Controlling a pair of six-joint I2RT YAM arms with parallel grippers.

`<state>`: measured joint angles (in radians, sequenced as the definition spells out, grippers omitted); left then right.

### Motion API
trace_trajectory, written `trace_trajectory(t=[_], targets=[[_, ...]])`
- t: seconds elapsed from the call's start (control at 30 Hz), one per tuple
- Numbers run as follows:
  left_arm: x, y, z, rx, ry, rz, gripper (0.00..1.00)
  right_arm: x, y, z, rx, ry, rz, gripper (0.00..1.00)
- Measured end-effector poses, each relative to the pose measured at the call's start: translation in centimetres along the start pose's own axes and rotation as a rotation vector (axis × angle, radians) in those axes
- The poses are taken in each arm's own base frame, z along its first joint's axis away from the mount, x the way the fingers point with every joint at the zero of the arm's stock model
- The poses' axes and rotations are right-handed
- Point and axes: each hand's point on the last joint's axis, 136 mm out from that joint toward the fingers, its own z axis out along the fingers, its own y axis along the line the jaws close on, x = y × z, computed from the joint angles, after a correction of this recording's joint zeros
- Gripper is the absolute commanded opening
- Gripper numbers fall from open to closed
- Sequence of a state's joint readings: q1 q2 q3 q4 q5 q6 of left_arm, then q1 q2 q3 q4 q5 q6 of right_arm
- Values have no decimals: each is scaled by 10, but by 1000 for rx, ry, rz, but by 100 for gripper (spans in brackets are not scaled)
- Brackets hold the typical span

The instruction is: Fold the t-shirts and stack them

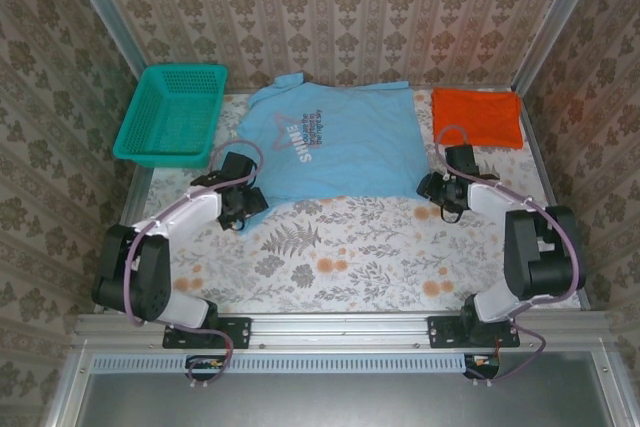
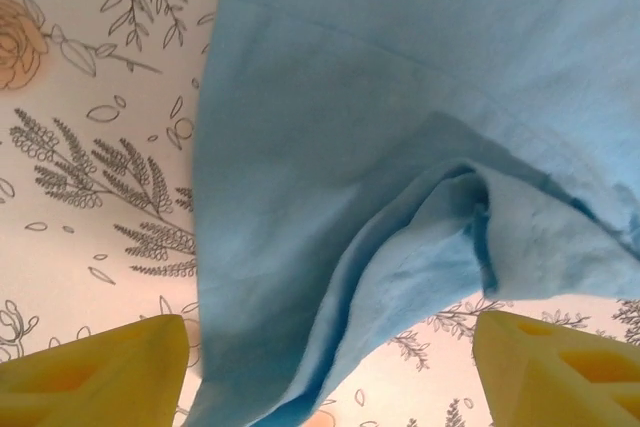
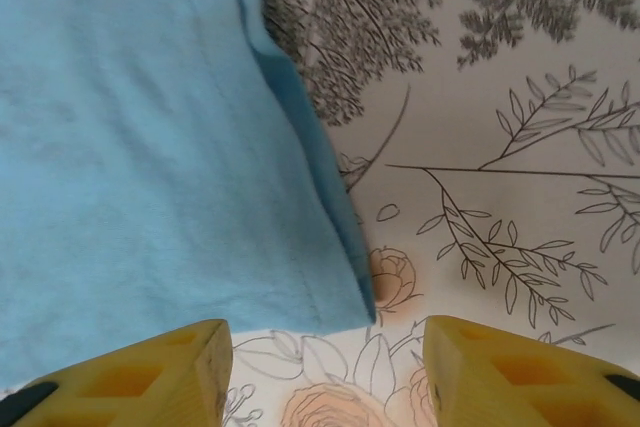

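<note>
The light blue t-shirt (image 1: 335, 142) lies spread flat, print up, collar toward the left. A folded orange t-shirt (image 1: 477, 117) rests at the back right. My left gripper (image 1: 247, 202) hovers open at the shirt's near left sleeve; blue cloth (image 2: 330, 247) bunches between its yellow fingers (image 2: 100, 372) without being pinched. My right gripper (image 1: 432, 190) stands open at the near right hem corner (image 3: 350, 297), the corner lying just ahead of its yellow fingers (image 3: 500, 372).
A teal mesh basket (image 1: 172, 114) sits at the back left on the floral tablecloth (image 1: 340, 247). Patterned walls close in the back and sides. Open tablecloth stretches between the shirt's near edge and the arm bases.
</note>
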<state>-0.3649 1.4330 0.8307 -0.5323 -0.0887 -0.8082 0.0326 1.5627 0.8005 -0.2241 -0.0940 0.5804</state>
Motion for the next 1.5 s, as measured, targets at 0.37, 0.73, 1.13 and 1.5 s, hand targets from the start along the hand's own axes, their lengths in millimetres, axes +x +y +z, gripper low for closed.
trace_trajectory(t=[0.37,0.73,1.13,1.5], targets=[[23,20,12,-32,29,-85,66,0,0,19,14,50,7,43],[26,46,28,-37,188,-274,6,-3,-10,22,75,107,33,13],[60,3,17,-6,366,-56,0,7,-10,9,74,127,86,0],[94,30,-19,-152,504,0,37,48,-58,-70,127,68,293,0]])
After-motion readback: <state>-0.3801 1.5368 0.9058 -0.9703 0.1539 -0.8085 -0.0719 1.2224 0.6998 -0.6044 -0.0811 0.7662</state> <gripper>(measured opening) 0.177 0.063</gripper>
